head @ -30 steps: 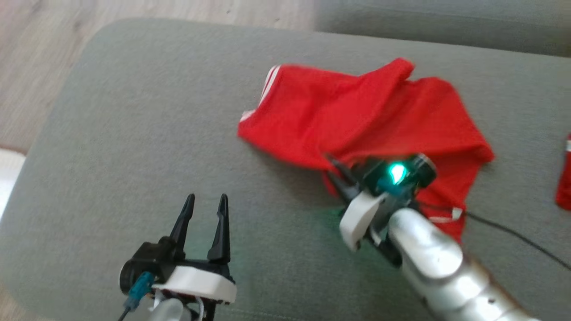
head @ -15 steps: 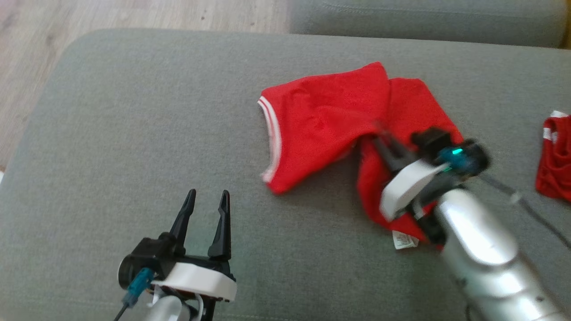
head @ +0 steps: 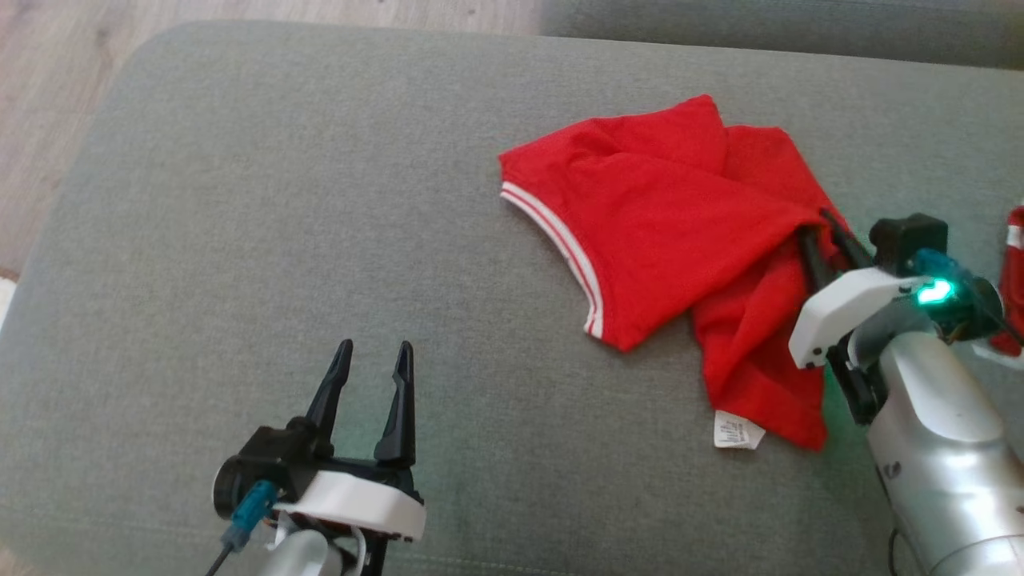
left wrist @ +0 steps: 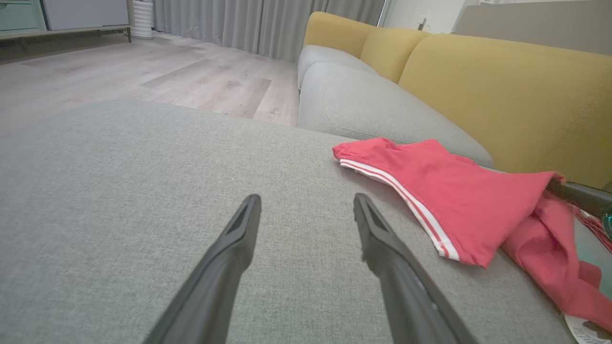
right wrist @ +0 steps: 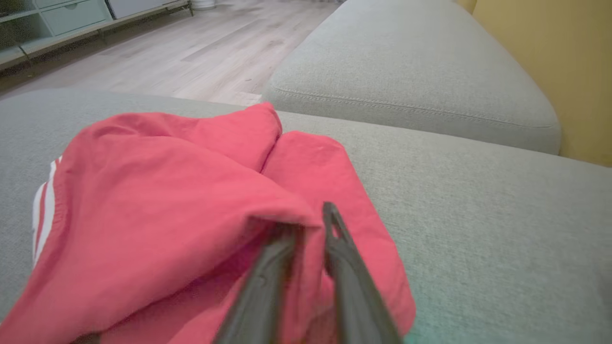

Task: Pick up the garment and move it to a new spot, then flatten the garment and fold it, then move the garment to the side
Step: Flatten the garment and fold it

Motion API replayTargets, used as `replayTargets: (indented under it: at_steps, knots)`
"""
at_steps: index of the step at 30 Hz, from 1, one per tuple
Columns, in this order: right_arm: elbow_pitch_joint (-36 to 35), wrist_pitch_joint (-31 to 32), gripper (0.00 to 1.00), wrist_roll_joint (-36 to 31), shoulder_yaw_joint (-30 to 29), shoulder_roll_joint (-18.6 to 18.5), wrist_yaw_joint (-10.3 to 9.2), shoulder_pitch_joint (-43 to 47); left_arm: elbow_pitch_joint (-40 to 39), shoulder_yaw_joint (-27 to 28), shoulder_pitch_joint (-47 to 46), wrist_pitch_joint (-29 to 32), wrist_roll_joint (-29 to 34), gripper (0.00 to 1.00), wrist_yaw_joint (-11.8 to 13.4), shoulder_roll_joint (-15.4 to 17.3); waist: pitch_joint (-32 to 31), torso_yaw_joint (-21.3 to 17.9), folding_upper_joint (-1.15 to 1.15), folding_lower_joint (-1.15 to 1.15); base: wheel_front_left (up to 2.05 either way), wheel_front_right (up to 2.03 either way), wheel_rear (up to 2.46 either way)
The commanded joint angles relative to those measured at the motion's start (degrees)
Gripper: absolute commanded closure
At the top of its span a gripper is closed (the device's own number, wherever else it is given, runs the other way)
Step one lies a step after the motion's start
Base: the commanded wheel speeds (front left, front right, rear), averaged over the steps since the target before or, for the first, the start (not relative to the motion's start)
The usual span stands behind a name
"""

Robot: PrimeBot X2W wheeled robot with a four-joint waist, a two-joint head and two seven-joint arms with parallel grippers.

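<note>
The garment (head: 664, 232) is a red piece with a white-striped hem, lying crumpled on the grey cushion (head: 240, 200), right of centre. My right gripper (head: 816, 226) is at its right edge. A raised fold of red cloth sits between the narrowly parted fingers, as the right wrist view shows for the gripper (right wrist: 308, 220) and garment (right wrist: 167, 191). My left gripper (head: 372, 350) stands open over bare cushion at the lower left, well apart from the garment (left wrist: 454, 191). Nothing is between the fingers of that gripper (left wrist: 306, 198).
A white label (head: 738, 430) sticks out at the garment's near edge. Another red cloth (head: 1014, 280) lies at the right edge. A grey sofa seat (right wrist: 411, 71) with a yellow back (left wrist: 502, 95) lies beyond the cushion. Wooden floor (head: 48, 80) borders the left side.
My right gripper has pulled the garment rightwards, and its striped hem has swung round to face the near left. The left gripper has stayed still. The head view has shifted a little.
</note>
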Motion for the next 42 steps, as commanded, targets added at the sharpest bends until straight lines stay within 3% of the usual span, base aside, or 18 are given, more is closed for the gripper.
replayTargets:
  at_steps: [1, 10, 15, 24, 34, 42]
  knots:
    - [-0.63, -1.88, 0.00, -0.43, 0.39, 0.70, 0.37, -1.86, -1.34, 2.09, -2.51, -0.67, 0.09, 0.00, -0.05, 0.39, -0.29, -0.58, 0.00, 0.00, 0.00, 0.00, 0.00]
    - [-3.65, -6.49, 0.00, -0.71, -1.33, 2.79, 0.37, 2.34, -1.20, 1.27, -1.88, -0.92, 0.12, 0.00, -0.27, 0.46, -2.91, -3.56, 0.00, 0.00, 0.00, 0.00, 0.00]
    - [-9.30, -7.23, 0.00, -1.16, -3.02, 3.93, 0.37, 7.17, -0.98, -0.14, -1.36, -0.60, 0.20, 0.00, -0.66, -0.06, -4.21, -4.97, 0.00, 0.00, 0.00, 0.00, 0.00]
    - [-25.49, -6.51, 0.00, -5.07, -7.27, 7.16, 0.37, 20.40, 1.44, -2.96, -1.14, 0.07, -0.43, 0.00, -1.99, -1.49, -5.88, -7.96, 0.00, 0.00, 0.00, 0.00, 0.00]
    - [-39.33, -2.51, 0.00, -0.72, -6.00, 7.54, 0.37, 28.33, 11.03, -10.09, -8.47, 2.49, 1.33, 0.00, -5.67, -3.87, -3.91, -11.50, 0.00, 0.00, 0.00, 0.00, 0.00]
    - [-43.86, -0.55, 0.00, -0.70, -4.70, 7.55, 0.37, 27.90, 22.09, -13.75, -17.78, 1.72, 1.52, 0.00, -6.04, -4.79, -0.57, -16.17, 0.00, 0.00, 0.00, 0.00, 0.00]
